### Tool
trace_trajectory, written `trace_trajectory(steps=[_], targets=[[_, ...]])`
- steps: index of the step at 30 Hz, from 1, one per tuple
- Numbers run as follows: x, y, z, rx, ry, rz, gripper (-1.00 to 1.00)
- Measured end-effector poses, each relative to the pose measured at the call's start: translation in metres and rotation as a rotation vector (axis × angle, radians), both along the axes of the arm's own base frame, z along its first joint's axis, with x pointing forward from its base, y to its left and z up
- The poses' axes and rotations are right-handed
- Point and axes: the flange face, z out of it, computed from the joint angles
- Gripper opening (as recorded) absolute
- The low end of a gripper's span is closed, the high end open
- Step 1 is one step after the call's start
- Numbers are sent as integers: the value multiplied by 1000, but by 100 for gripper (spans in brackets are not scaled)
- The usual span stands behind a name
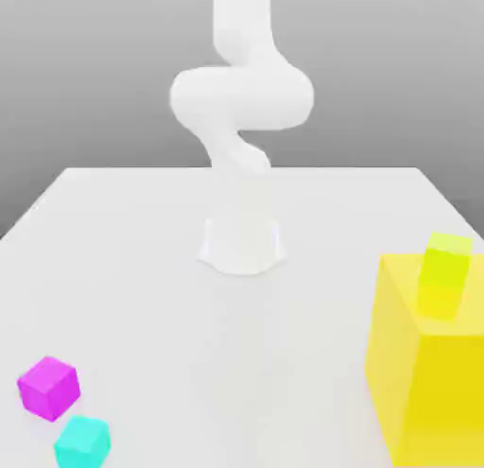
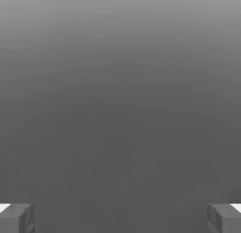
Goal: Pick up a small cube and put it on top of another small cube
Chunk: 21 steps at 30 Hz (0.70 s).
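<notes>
My claw [image 2: 120, 220] is spread wide and carries nothing: in the hand view its two fingertips [image 2: 16, 219] sit far apart with only blank grey between them, which suits a start with no cube picked yet. My arm [image 1: 241, 107] is folded up above its base, well back from every block, so nothing on the table [image 1: 142, 258] is touched.

I take the big yellow block [image 1: 430, 362] as my landmark. It stands at the near edge on the exterior view's right. The yellow-green small cube [image 1: 444, 272] rests on top of it, at the back, already raised and so an awkward one to fetch.

The small magenta cube [image 1: 48, 388] lies flat on the table far across from the yellow block, toward the exterior view's left, and free on all sides. The cyan small cube [image 1: 82, 442] sits just beside the magenta one, on the side nearer the camera, and farther from the arm's base; whether they touch I cannot tell.

I judge that pairing handy: the magenta cube would need only a short lift and shift to land on its cyan neighbour. The close spacing is the risk, since an open finger could nudge the cyan cube on the way down.
</notes>
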Motion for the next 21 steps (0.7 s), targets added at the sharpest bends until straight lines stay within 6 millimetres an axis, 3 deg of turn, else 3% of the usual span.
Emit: trace_trajectory(steps=[5, 11, 16, 21], targets=[[53, -50, -86, 50, 144, -53, 0], [84, -109, -198, 98, 307, -133, 0], [84, -158, -293, 127, 441, -211, 0], [55, -209, -386, 147, 574, -313, 0]])
